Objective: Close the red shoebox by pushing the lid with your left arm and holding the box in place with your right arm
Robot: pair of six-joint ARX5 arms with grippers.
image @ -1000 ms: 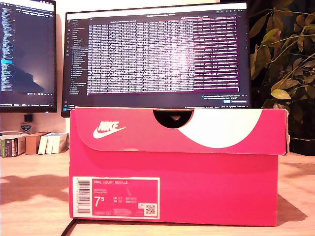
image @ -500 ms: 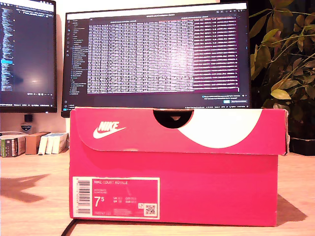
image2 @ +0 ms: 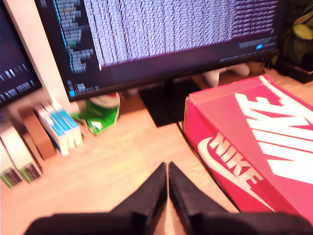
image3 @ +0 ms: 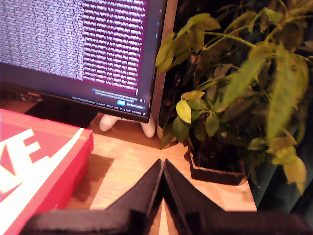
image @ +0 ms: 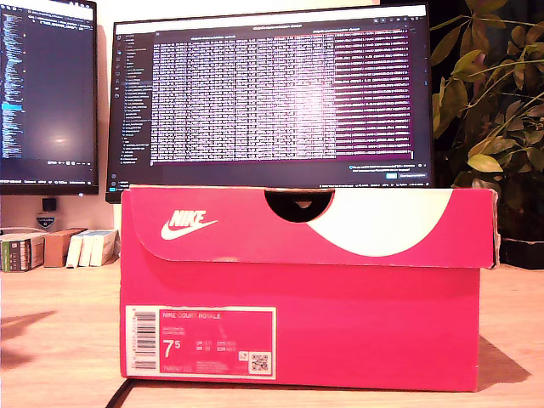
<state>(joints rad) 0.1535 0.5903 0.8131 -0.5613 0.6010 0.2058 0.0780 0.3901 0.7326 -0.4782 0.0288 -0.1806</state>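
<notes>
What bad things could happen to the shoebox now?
The shoebox lid already sits down, so little is likely to go wrong. Still, my first gripper is shut and close beside the box; a sideways move might bump and slide it across the desk. My second gripper, also shut, hangs near the plant and could brush its leaves or nudge the pot.

Warm, dim light is tinting everything orange-pink; the monitor (image: 272, 89) is glaring white at its centre, my first wrist view is blurring, and the shoebox (image: 306, 289) is casting shadow on the tabletop (image: 59, 340).
</notes>
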